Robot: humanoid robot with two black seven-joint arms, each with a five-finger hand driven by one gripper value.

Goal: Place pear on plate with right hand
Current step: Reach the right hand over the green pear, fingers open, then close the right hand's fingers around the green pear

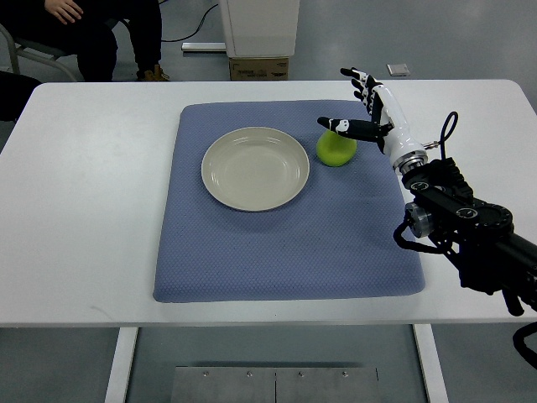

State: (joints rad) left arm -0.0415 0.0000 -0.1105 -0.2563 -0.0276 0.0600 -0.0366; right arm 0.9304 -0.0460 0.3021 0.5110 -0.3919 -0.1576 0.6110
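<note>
A green pear (336,150) lies on the blue mat (285,252), just right of the cream plate (255,168). The plate holds nothing. My right hand (357,105) hovers above and slightly right of the pear, fingers spread, thumb reaching out over the pear's top. The hand holds nothing. Its black forearm comes in from the lower right. My left arm does not show.
The mat lies on a white table (84,210). A seated person (84,34) shows at the far left beyond the table. A white pedestal and a cardboard box (258,67) stand behind the far edge.
</note>
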